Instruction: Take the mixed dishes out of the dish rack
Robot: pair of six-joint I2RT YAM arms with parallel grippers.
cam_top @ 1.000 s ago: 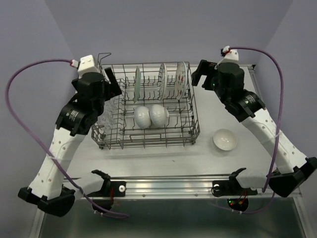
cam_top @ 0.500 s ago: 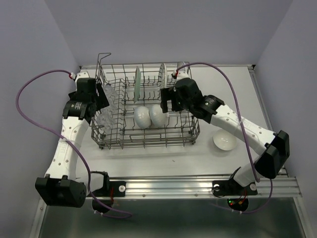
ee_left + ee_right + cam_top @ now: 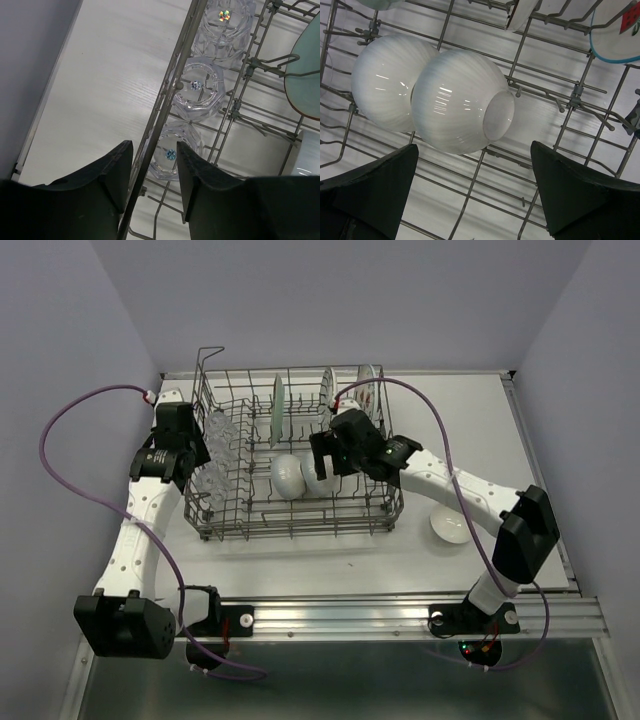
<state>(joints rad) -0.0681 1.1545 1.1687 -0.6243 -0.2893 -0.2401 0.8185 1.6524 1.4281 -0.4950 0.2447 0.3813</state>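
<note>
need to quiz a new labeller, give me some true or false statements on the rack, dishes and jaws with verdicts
1. Two white bowls lie side by side in the dish rack. True.
2. A third bowl sits left of the rack. False: the third bowl sits on the table right of the rack.
3. Three clear glasses sit in a row in the rack. True.
4. The right jaws are shut on a bowl. False: they are open above the bowls, holding nothing.
5. No plates are in the rack. False: a pale green plate and others stand in it.
</note>
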